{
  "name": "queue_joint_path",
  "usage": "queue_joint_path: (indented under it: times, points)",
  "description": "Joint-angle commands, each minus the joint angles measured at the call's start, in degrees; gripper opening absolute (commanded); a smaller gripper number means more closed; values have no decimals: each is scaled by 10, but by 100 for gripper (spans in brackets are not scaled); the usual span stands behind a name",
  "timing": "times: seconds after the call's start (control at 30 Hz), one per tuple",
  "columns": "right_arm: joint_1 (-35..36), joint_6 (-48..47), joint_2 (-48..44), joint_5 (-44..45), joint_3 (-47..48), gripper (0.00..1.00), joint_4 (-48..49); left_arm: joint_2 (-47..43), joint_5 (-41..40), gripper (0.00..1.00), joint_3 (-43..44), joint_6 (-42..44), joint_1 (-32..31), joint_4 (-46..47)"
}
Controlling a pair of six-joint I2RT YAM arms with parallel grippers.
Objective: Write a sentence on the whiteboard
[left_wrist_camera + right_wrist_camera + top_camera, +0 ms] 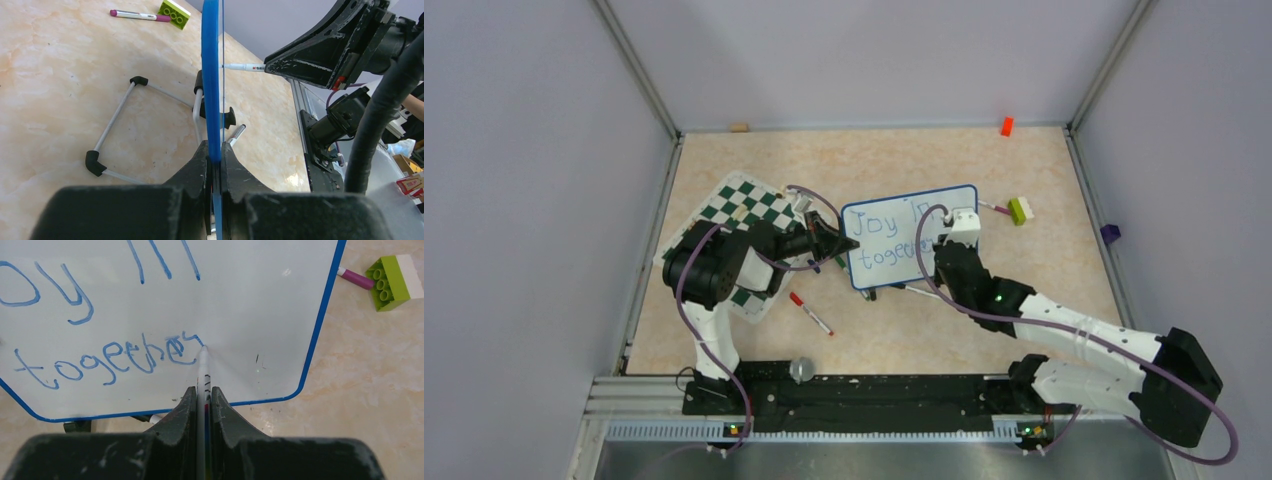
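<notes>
Roughly mid-surface, the white blue-framed whiteboard (869, 272) stands, its left edge pinched by the left gripper (214, 157); the right gripper (204, 399) clamps a white marker (203, 367), tip touching the blue handwritten sentence (107, 357).

We observe bright, even, diffuse lighting with soft shadows. In both wrist views, the nearest foreground is out of focus. The whiteboard (260, 310) shows faint glare.

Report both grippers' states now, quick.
Left gripper: shut on the whiteboard, at its edge.
Right gripper: shut on the marker, tip touching the whiteboard.
</notes>
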Motion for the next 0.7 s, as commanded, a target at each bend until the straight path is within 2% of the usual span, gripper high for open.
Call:
queue_joint_path:
  times: [0.0, 0.67]
  points:
    - [-8, 10, -20, -4, -4, 0, -5, 8, 22, 0, -5, 71, 2, 36]
    - [-13, -10, 10, 4, 36, 0, 7, 8, 22, 0, -5, 71, 1, 36]
